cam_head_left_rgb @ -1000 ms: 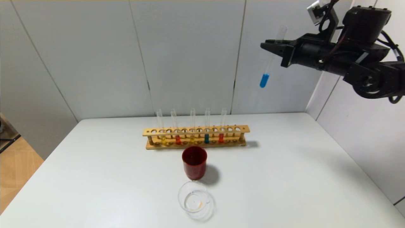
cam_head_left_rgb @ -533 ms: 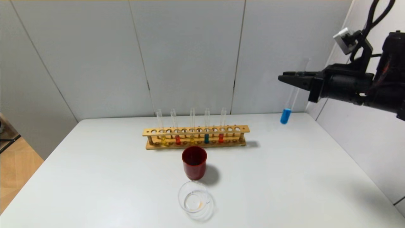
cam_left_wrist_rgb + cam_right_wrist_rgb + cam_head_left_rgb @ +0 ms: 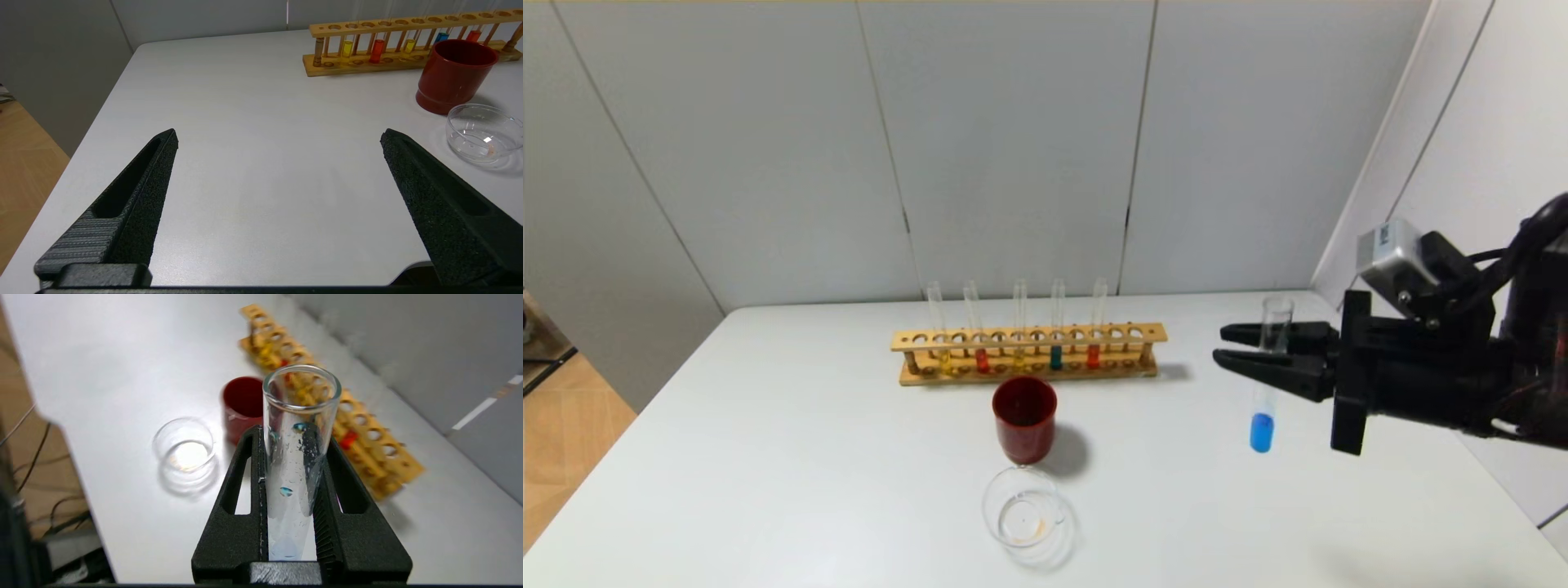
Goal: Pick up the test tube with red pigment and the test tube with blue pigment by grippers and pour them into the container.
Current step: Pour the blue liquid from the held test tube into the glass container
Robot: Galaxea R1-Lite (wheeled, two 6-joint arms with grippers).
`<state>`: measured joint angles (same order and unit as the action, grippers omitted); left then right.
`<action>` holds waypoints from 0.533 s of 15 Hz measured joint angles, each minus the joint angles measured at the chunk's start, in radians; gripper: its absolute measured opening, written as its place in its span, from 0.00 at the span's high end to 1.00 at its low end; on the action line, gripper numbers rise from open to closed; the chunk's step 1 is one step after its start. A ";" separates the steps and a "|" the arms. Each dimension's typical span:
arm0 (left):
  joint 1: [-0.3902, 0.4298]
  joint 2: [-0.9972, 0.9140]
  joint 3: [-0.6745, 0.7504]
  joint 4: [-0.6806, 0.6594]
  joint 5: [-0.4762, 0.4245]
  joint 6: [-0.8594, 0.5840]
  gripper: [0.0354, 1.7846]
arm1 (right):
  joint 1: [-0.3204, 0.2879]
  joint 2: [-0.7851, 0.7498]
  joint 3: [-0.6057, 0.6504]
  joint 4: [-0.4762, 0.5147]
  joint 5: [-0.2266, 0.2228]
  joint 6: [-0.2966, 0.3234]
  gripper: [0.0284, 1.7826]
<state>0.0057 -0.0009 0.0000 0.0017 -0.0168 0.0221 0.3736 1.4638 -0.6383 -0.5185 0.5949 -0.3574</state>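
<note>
My right gripper [image 3: 1241,347] is shut on the blue-pigment test tube [image 3: 1263,408], which hangs upright above the table, right of the rack; its blue liquid sits at the bottom. The right wrist view shows the tube [image 3: 296,457] clamped between the fingers [image 3: 245,490]. Two red-pigment tubes [image 3: 982,359] [image 3: 1094,355] stand in the wooden rack [image 3: 1029,336]. The clear glass container [image 3: 1023,514] sits at the front middle, left of and nearer than the held tube. My left gripper [image 3: 278,139] is open and empty over the table's left side.
A dark red cup [image 3: 1024,418] stands between the rack and the container. Yellow-liquid tubes [image 3: 944,359] and a teal-liquid tube [image 3: 1056,356] also stand in the rack. A wall panel closes the right side; the table edge drops off on the left.
My right gripper has come down from high near the back wall toward the table, carrying the blue tube, and moved nearer and rightward. The tube now hangs nearly vertical.
</note>
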 joint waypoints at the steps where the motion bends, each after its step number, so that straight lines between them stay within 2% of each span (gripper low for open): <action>1: 0.000 0.000 0.000 0.000 0.000 -0.001 0.02 | 0.026 0.010 0.014 0.000 0.000 -0.029 0.79; 4: 0.000 0.000 0.000 0.000 0.000 0.000 0.02 | 0.075 0.064 0.037 0.001 -0.018 -0.141 0.79; 8: 0.000 0.000 0.000 0.000 0.000 -0.001 0.02 | 0.141 0.177 0.019 -0.006 -0.151 -0.264 0.79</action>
<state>0.0057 -0.0009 0.0000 0.0017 -0.0164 0.0215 0.5147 1.6409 -0.6191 -0.5247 0.4440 -0.6219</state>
